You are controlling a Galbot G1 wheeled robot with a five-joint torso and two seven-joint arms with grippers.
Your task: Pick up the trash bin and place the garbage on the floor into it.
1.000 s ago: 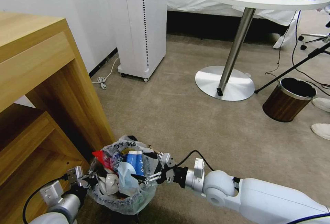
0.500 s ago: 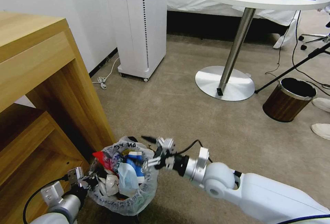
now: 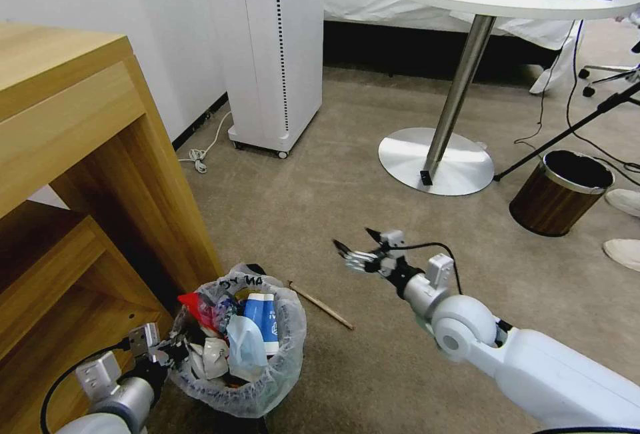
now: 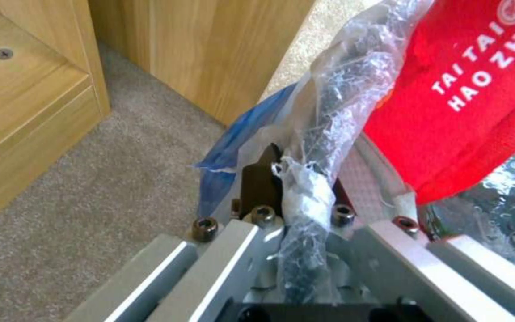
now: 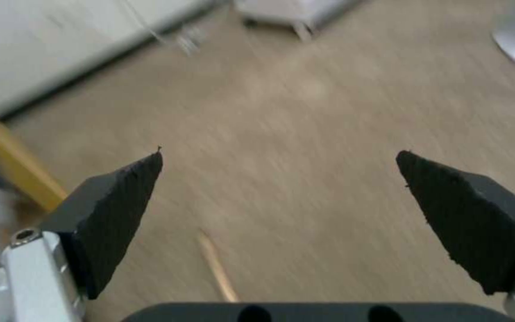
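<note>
You see a beige floor (image 3: 320,201) mid-frame. At lower left, the trash bin (image 3: 260,391) carries a translucent white liner with black writing, holding a red bag (image 4: 478,89) lettered white, a blue-white carton (image 3: 263,314) and a pale blue mask (image 3: 245,344). The wooden stick (image 3: 320,305) is tan.

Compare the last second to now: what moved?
The right gripper pulled out of the trash bin, moving away to the right over the floor, fingers open and empty. A wooden stick now shows on the carpet beside the bin. The left gripper stays clamped on the bin's bag-lined rim; the bin and its garbage look unchanged.
</note>
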